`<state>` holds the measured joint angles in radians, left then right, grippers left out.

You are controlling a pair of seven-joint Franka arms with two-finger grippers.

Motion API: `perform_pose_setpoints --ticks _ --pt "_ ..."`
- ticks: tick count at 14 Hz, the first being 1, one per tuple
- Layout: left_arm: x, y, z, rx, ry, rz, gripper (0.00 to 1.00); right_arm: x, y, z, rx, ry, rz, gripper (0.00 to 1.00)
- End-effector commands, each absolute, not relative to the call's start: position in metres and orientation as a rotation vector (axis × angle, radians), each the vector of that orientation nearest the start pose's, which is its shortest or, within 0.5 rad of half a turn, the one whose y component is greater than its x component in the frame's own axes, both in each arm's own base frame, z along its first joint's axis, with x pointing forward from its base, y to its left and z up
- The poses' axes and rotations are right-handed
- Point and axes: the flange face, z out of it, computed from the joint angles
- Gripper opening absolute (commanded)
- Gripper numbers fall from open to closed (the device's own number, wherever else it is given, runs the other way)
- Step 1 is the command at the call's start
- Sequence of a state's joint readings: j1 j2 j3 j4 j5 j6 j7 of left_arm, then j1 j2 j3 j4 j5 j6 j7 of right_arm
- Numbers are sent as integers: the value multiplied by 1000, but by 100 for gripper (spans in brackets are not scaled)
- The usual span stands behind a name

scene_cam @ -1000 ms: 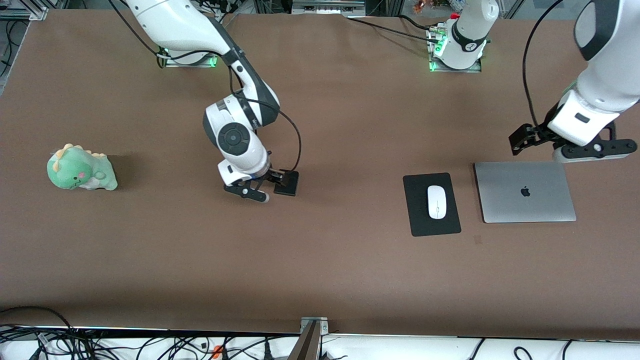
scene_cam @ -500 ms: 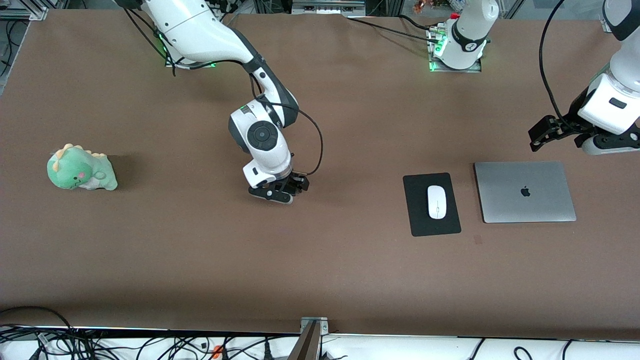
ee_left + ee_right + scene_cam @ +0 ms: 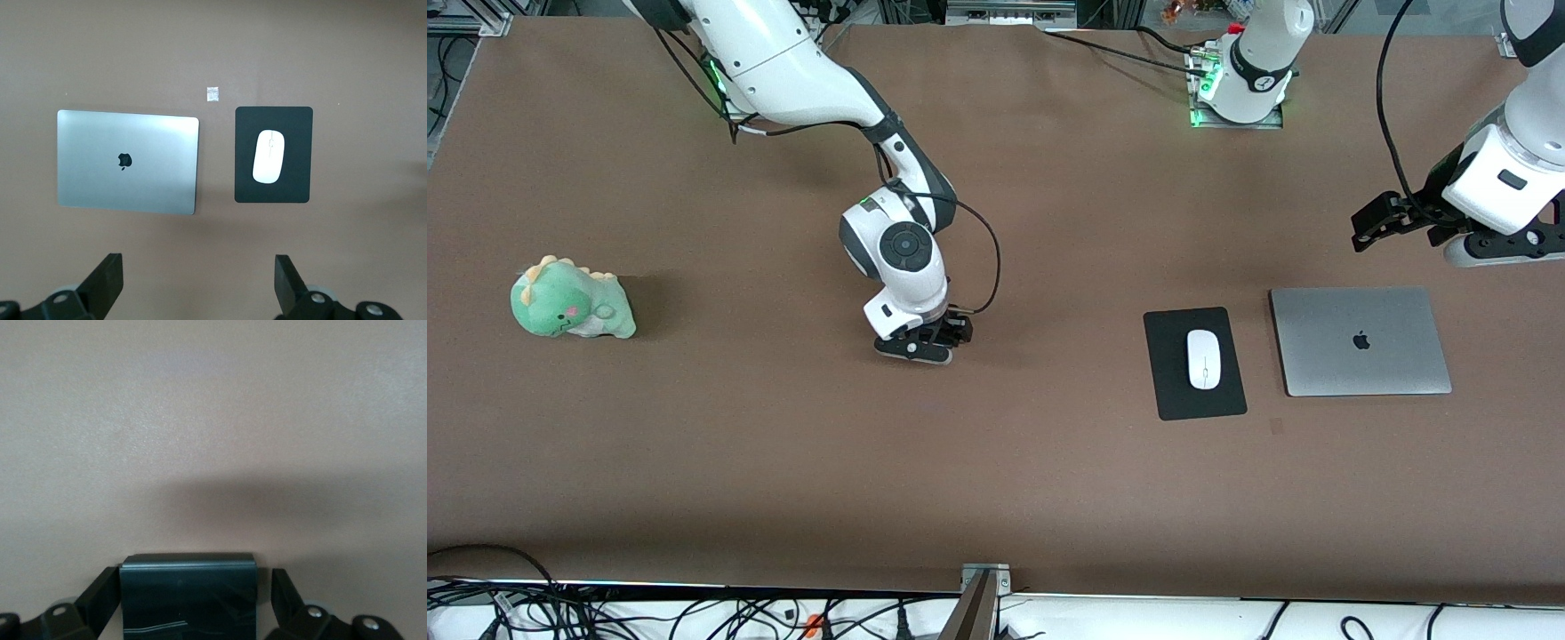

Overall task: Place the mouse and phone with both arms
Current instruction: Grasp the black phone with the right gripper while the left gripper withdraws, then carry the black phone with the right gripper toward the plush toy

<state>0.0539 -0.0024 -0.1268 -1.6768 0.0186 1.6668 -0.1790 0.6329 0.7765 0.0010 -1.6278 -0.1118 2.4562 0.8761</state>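
Observation:
The black phone (image 3: pixel 190 593) lies between the fingers of my right gripper (image 3: pixel 190 603), with a narrow gap showing only on the right side in the wrist view, so the gripper is open around it. In the front view the right gripper (image 3: pixel 914 348) is low at the table's middle and hides the phone. The white mouse (image 3: pixel 1203 358) lies on the black mouse pad (image 3: pixel 1169 391); it also shows in the left wrist view (image 3: pixel 269 156). My left gripper (image 3: pixel 1498 253) hangs open and empty above the table, by the laptop's edge toward the bases; its fingers (image 3: pixel 107 283) are wide apart.
A closed silver laptop (image 3: pixel 1360 340) lies beside the mouse pad, toward the left arm's end. A green dinosaur plush (image 3: pixel 569 300) sits toward the right arm's end. A small pale scrap (image 3: pixel 1276 427) lies nearer the front camera than the pad.
My right gripper moved toward the left arm's end and came down over the phone, which now hides under it. My left gripper drew back from the laptop.

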Motion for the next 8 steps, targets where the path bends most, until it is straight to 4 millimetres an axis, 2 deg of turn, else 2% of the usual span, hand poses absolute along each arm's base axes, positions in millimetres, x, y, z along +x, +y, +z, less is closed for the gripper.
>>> perform_pose_setpoints --ticks 1,5,6,8 --pt "562 -41 593 -3146 -131 20 100 555 413 162 -3165 177 -148 100" --pt "562 -42 593 -3146 -124 18 100 551 412 158 -3177 174 -112 96" --pt "561 -42 594 -3146 -124 16 100 550 412 158 -3183 178 -104 90" --pt "561 -44 595 -3148 -126 14 100 550 413 158 -3184 171 -101 68"
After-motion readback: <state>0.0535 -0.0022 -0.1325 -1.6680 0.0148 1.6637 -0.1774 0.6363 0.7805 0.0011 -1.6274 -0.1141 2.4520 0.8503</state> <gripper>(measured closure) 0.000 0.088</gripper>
